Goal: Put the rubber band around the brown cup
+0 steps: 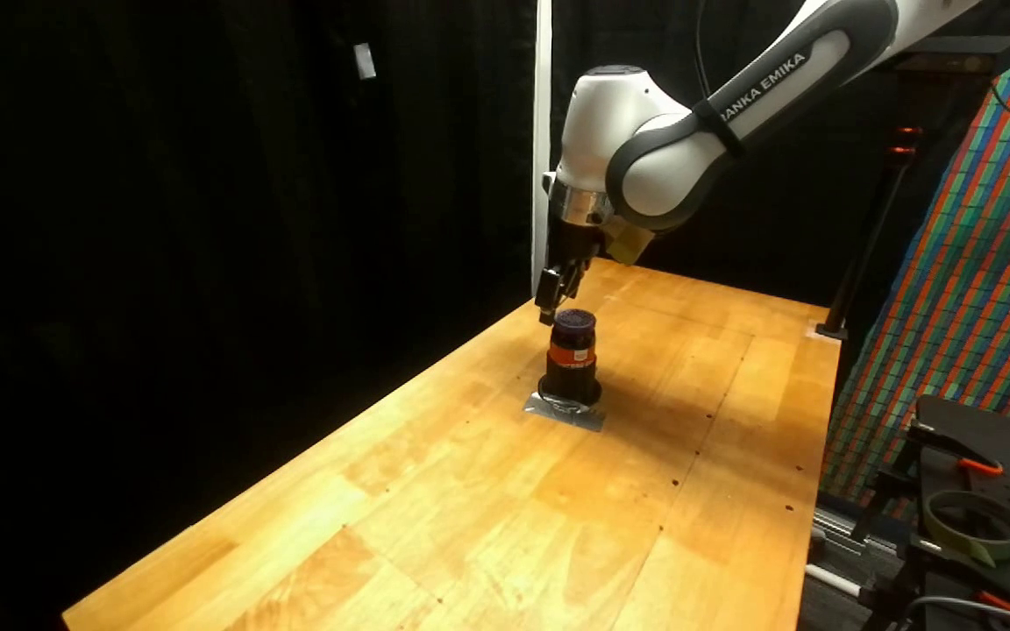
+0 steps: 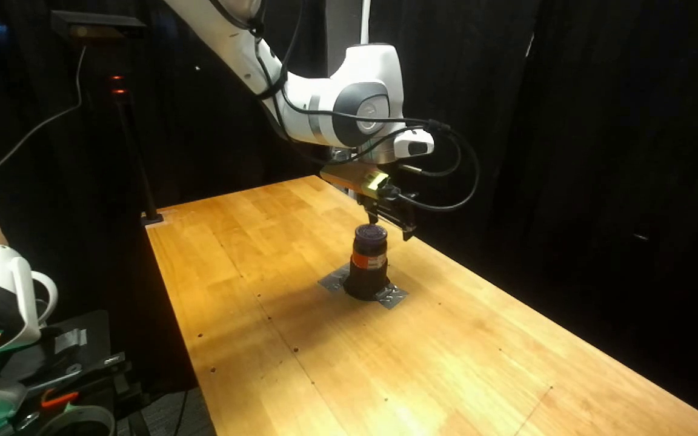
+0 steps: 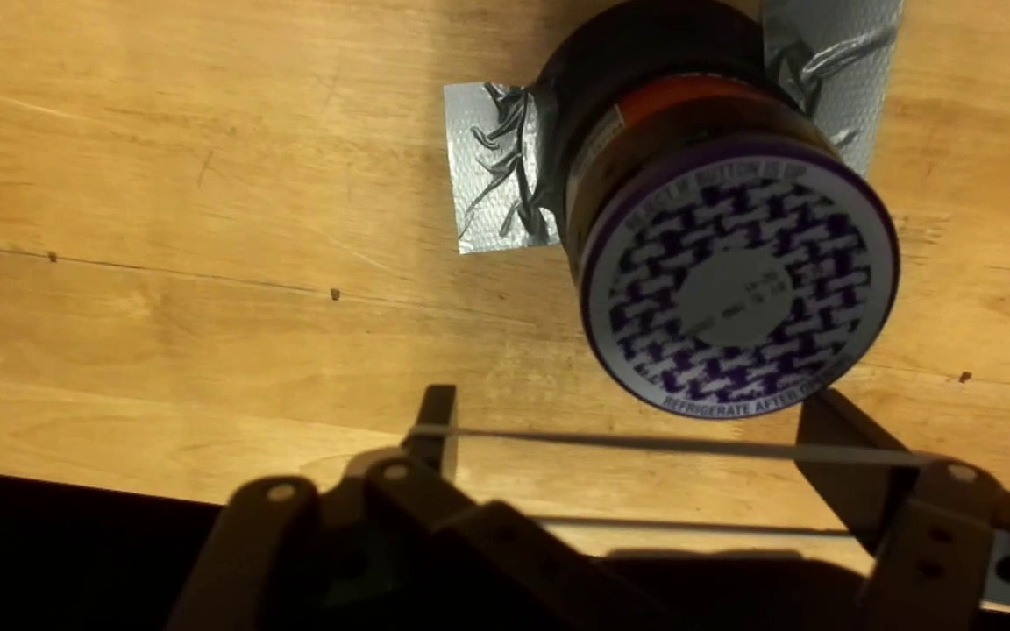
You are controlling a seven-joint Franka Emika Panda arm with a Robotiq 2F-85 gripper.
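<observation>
The brown cup (image 1: 572, 356) stands upright on the worktop (image 1: 487, 526), silver tape (image 3: 494, 166) at its base; in both exterior views the jaws are near its top, off to one side; in the wrist view they stand wide apart, the rubber band (image 3: 645, 443) stretched between them in two strands; the cup's lid (image 3: 737, 285) shows just beside the band, outside its loop; I cannot tell whether the jaws touch it.
</observation>
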